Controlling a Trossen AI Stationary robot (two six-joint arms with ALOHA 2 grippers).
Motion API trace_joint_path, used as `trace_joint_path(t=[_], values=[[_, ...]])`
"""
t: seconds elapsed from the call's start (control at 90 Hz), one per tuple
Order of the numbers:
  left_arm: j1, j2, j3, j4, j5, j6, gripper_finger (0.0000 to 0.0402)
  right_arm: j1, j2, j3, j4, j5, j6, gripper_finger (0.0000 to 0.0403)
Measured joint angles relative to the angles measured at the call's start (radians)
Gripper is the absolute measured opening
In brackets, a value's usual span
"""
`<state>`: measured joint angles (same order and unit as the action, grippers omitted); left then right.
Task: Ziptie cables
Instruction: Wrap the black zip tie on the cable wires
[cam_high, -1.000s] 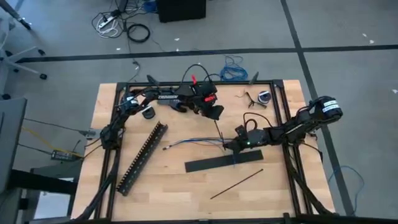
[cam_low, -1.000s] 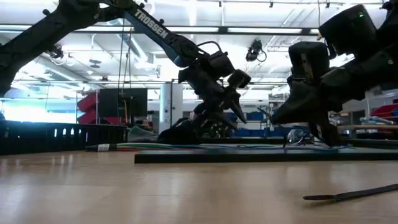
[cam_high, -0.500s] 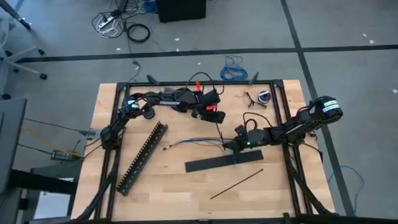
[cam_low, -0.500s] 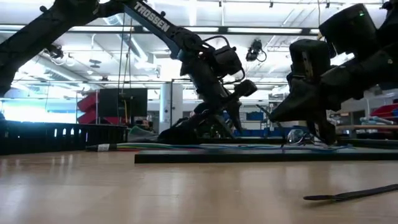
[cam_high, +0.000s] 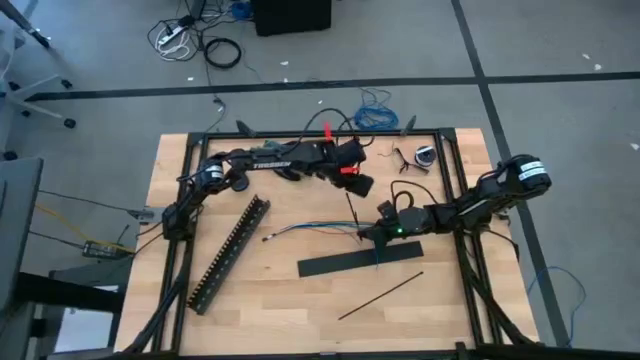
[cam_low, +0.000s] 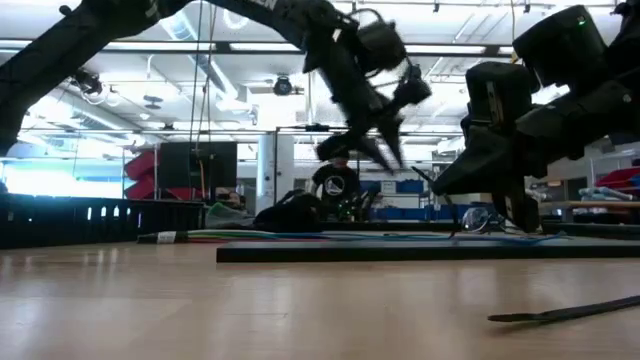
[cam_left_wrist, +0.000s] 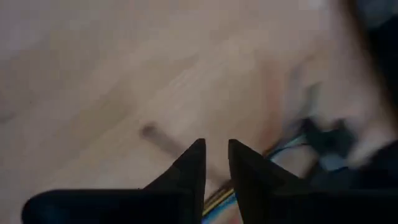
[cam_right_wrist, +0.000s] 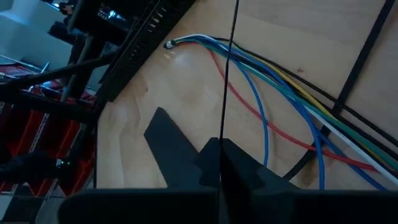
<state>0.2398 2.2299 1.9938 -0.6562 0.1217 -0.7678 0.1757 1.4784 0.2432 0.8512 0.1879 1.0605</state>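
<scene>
Coloured cables (cam_high: 310, 228) at table centre, fanned ends toward 9 o'clock; red strand seen clearly only in right wrist view (cam_right_wrist: 273, 81). Right gripper (cam_high: 368, 235) down at the bundle's 3 o'clock end, fingers pinched on a ziptie (cam_right_wrist: 231, 68) crossing the wires. Left gripper (cam_high: 358, 183) raised at 12 o'clock of bundle; fingers nearly together, empty per left wrist view (cam_left_wrist: 216, 163). Second ziptie (cam_high: 380, 296) lying at 5 o'clock.

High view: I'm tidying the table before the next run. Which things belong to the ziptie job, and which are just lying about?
Job: cables; ziptie pinched in the right gripper, by the cables; second ziptie near the front edge; left gripper, raised behind the cables.
Lying about: flat black bar; slotted duct; blue cable loop on the floor.
</scene>
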Motion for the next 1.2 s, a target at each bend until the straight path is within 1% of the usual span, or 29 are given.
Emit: trace_joint_path(t=[0.056, 0.111, 0.178, 0.222, 0.3, 0.422, 0.567, 0.689, 0.767, 0.9, 0.956, 1.056, 1.133, 1.2], values=[[0.000, 0.000, 0.001, 0.018, 0.008, -0.008, 0.0060, 0.000, 0.000, 0.000, 0.002, 0.000, 0.000, 0.0000], [0.000, 0.000, 0.002, -0.014, 0.001, -0.073, 0.0060, 0.000, 0.000, 0.000, 0.004, 0.000, 0.003, 0.0000], [0.001, 0.000, 0.001, -0.097, -0.045, -0.170, 0.0060, 0.000, 0.000, 0.000, 0.009, 0.000, 0.008, 0.0000], [0.001, 0.000, -0.003, -0.142, -0.086, -0.203, 0.0060, 0.000, 0.000, 0.000, 0.011, 0.000, 0.008, 0.0000], [-0.002, 0.000, -0.003, -0.170, -0.160, -0.212, 0.0060, 0.000, 0.000, 0.000, 0.011, 0.000, 0.007, 0.0000], [-0.013, 0.000, -0.002, -0.130, -0.210, -0.213, 0.0060, 0.000, 0.000, 0.000, 0.013, 0.001, 0.007, 0.0000], [-0.024, 0.000, -0.002, -0.040, -0.205, -0.218, 0.0060, 0.000, 0.000, 0.001, 0.018, 0.003, 0.001, 0.0000], [-0.029, 0.001, -0.002, 0.031, -0.203, -0.068, 0.0060, 0.000, 0.000, 0.001, 0.018, 0.004, -0.007, 0.0000], [-0.031, 0.001, -0.002, 0.026, -0.203, -0.016, 0.0060, 0.000, 0.000, 0.001, 0.016, 0.006, -0.015, 0.0000], [-0.031, 0.001, -0.002, -0.054, -0.198, 0.027, 0.0060, -0.004, 0.000, 0.001, -0.014, 0.028, -0.023, 0.0000], [-0.030, 0.001, -0.002, -0.114, -0.199, 0.016, 0.0060, -0.011, 0.000, 0.001, -0.024, 0.037, -0.032, 0.0000], [-0.029, 0.002, -0.002, -0.192, -0.209, -0.069, 0.0060, -0.018, 0.000, 0.001, -0.030, 0.044, -0.073, 0.0000], [-0.037, 0.002, -0.002, -0.222, -0.212, -0.146, 0.0060, -0.027, 0.000, 0.001, -0.032, 0.047, -0.094, 0.0000], [-0.052, 0.002, -0.002, -0.216, -0.212, -0.207, 0.0060, -0.030, 0.000, 0.001, -0.032, 0.063, -0.105, 0.0000]])
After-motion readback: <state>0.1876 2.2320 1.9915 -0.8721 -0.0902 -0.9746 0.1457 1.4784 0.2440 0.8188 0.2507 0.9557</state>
